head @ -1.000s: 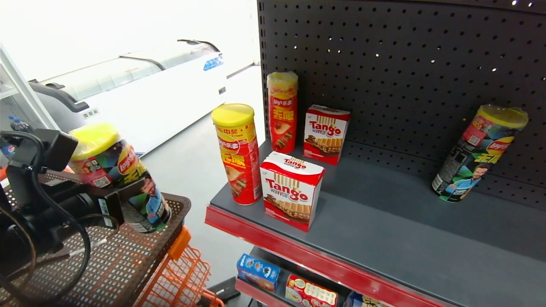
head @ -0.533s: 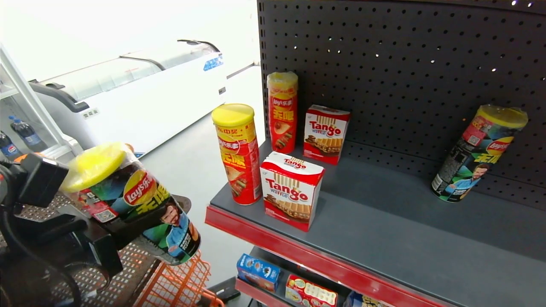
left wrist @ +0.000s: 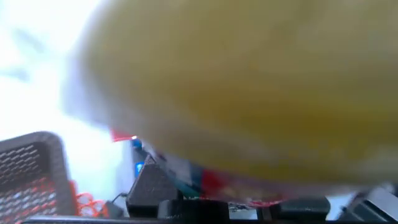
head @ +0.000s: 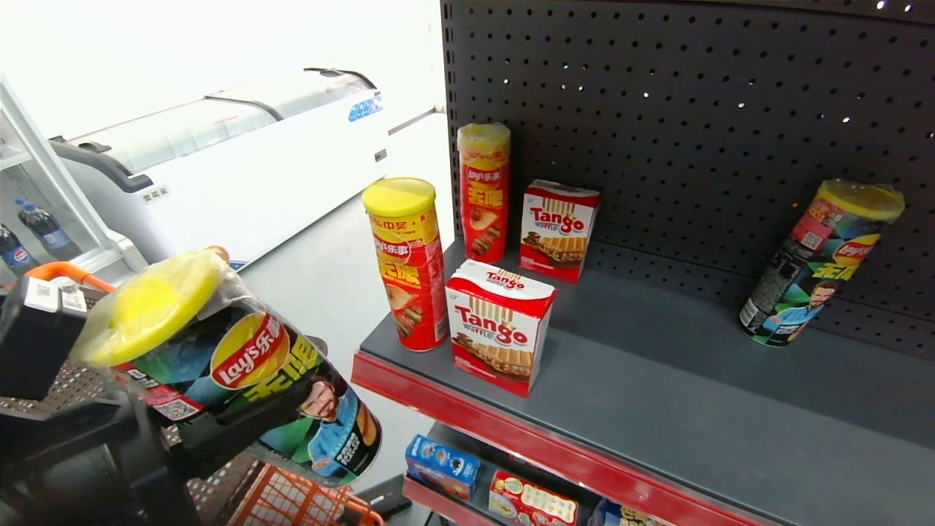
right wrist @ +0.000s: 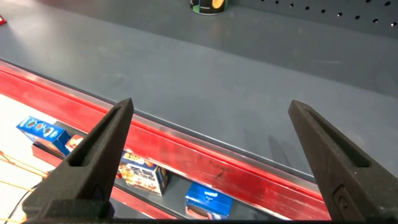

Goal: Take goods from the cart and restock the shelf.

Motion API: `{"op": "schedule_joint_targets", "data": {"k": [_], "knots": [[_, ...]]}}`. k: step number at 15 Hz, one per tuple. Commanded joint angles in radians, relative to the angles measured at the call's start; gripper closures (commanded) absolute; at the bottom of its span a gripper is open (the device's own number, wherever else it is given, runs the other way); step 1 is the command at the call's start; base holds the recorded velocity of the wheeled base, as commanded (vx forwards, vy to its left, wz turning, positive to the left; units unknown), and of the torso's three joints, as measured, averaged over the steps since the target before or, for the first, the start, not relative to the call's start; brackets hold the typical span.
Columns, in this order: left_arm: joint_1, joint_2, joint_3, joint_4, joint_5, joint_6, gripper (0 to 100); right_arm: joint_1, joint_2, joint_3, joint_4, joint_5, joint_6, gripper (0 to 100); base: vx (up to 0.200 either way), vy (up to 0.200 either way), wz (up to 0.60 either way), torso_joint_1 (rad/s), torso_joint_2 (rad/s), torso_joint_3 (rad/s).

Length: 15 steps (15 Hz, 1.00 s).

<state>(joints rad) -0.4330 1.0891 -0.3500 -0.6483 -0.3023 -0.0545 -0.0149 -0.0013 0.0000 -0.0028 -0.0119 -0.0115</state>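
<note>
Yellow-lidded chips can [head: 234, 365], dark wrap w/ green and blue print, is up in the air over the cart [head: 73, 380], tilted, lid [head: 150, 307] toward the camera and base pointing down toward the shelf [head: 657, 394]. Left gripper [head: 212, 431] is clamped across the can's lower body, dark finger pressed right on the wrap. Can sits left of the shelf's front corner, apart from it, not on the board yet. In the left wrist view a big blurred yellow mass [left wrist: 249, 81] hangs close to the lens, prob. that same lid, w/ a black finger [left wrist: 149, 186] under it. Right gripper [right wrist: 211, 162] hangs w/ jaws spread wide, nothing between them, above the shelf's red front lip [right wrist: 186, 149]. On the shelf's left end: red can [head: 409, 263] upright at the front edge, wafer box [head: 500, 329] just beside it, a 2nd red can [head: 482, 193] and 2nd wafer box [head: 559, 230] behind, near the pegboard [head: 694, 109]. Far right, well apart from those, a dark can [head: 818, 267] of the same design stands upright near the pegboard. Below, the lower shelf holds a blue box [head: 442, 464] and a red pack [head: 529, 500]. Orange wire basket [head: 285, 500] under the cart's brown mesh, orange handle [head: 66, 272] at left. White chest freezer [head: 241, 161] in the bkgd.
</note>
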Motion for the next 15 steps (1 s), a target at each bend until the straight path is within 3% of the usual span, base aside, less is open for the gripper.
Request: {"op": "schedule_joint_targets", "data": {"k": [1,5,7,10,12,15], "knots": [[-0.030,-0.002,-0.006,-0.001,-0.015,0.002,100,0.001,0.001,0.000,0.000,0.003,-0.002,0,0.000,0.000,0.00,0.000,0.00,0.000],[-0.029,-0.003,-0.007,0.002,-0.127,0.012,100,0.001,0.001,0.000,0.000,0.001,-0.001,0,0.000,0.000,0.00,0.000,0.00,0.000],[-0.030,-0.009,-0.003,0.049,-0.196,0.051,100,0.001,0.001,0.000,0.000,0.003,-0.002,0,0.000,0.000,0.00,0.000,0.00,0.000],[-0.032,-0.057,-0.015,0.202,-0.233,0.105,100,0.001,0.001,0.000,0.000,0.001,-0.001,0,0.000,0.000,0.00,0.000,0.00,0.000],[-0.032,-0.055,-0.018,0.213,-0.239,0.111,100,0.001,0.001,0.000,0.000,0.001,-0.001,0,0.000,0.000,0.00,0.000,0.00,0.000],[-0.030,-0.054,-0.020,0.208,-0.244,0.114,100,0.001,0.001,0.000,0.000,0.003,-0.001,0,0.000,0.000,-0.60,0.002,0.01,0.006]]}}
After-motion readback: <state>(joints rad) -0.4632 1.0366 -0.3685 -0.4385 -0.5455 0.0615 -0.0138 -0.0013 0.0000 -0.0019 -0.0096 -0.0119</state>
